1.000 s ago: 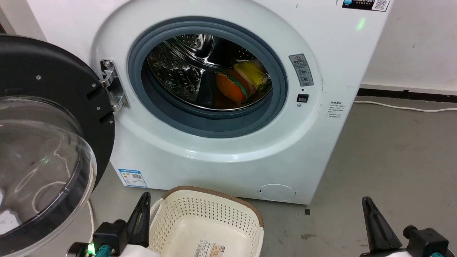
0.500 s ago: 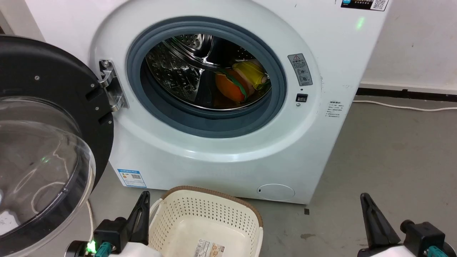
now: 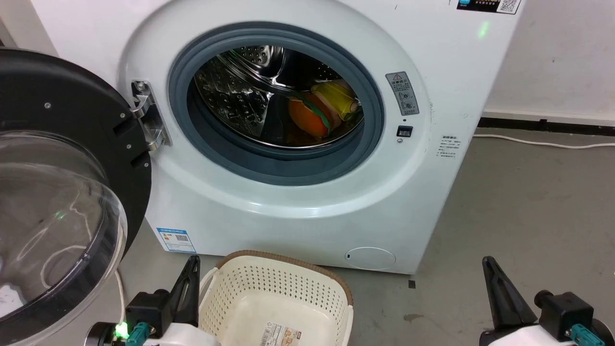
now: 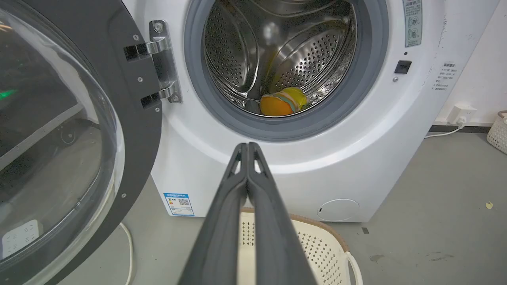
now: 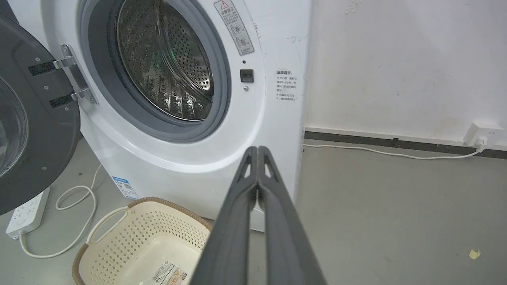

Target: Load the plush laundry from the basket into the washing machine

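The plush laundry (image 3: 319,111) lies inside the steel drum of the white washing machine (image 3: 298,211), orange and yellow with green trim; the left wrist view has the plush laundry (image 4: 282,104) at the drum's bottom. The cream basket (image 3: 276,300) stands on the floor before the washer, with just a sticker on its bottom. My left gripper (image 3: 193,265) is shut beside the basket's left rim, holding nothing. My right gripper (image 3: 487,264) is shut over bare floor at the lower right. The black-rimmed domed door (image 3: 57,192) stands open at the left.
A white cable (image 3: 543,143) runs along the wall base to a socket (image 5: 482,134). A power strip (image 5: 27,209) with looped cord lies on the floor under the open door. Another basket's edge (image 4: 498,132) stands by the right wall. Grey floor spreads right of the washer.
The head camera has shifted slightly, so the washer sits a little further left in the picture. Both grippers stay shut at the lower corners and the plush has not moved.
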Tool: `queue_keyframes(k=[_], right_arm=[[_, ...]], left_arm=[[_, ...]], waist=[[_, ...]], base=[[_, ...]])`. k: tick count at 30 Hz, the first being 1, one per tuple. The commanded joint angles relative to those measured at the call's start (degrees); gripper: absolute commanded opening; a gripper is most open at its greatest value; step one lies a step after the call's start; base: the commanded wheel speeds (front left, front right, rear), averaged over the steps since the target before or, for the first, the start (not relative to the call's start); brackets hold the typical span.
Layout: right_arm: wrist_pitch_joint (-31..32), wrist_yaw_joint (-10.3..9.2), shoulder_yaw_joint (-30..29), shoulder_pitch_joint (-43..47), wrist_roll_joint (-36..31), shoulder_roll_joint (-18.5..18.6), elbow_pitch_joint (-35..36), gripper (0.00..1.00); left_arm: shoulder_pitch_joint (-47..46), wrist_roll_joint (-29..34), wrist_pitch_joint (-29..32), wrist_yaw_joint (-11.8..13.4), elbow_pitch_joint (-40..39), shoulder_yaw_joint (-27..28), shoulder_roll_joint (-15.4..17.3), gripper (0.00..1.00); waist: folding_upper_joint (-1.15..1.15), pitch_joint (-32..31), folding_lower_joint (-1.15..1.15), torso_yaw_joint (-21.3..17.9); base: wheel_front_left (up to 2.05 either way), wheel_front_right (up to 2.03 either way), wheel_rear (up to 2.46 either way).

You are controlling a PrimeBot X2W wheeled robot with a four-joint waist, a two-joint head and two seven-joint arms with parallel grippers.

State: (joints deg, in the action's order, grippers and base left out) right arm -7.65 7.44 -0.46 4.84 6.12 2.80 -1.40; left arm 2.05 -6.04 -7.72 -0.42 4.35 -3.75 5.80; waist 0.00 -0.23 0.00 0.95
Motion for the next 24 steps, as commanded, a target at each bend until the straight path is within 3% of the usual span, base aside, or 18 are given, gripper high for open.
queue_keyframes(k=[1,24], right_arm=[[0.23,0.02,0.09,-0.92,-0.55,0.04,0.35,0.00],[2.94,0.03,0.22,-2.35,-2.58,0.05,0.73,0.00]], left_arm=[[-0.90,0.68,0.32,0.20,-0.43,0.31,-0.38,0.00],[-1.32,2.63,3.02,0.28,-1.86,1.57,-1.31,0.00]], waist=[[0.00,0.00,0.00,-0.02],[0.00,0.08,0.00,-0.36]], base=[[0.00,0.00,0.00],[0.00,0.00,0.00]])
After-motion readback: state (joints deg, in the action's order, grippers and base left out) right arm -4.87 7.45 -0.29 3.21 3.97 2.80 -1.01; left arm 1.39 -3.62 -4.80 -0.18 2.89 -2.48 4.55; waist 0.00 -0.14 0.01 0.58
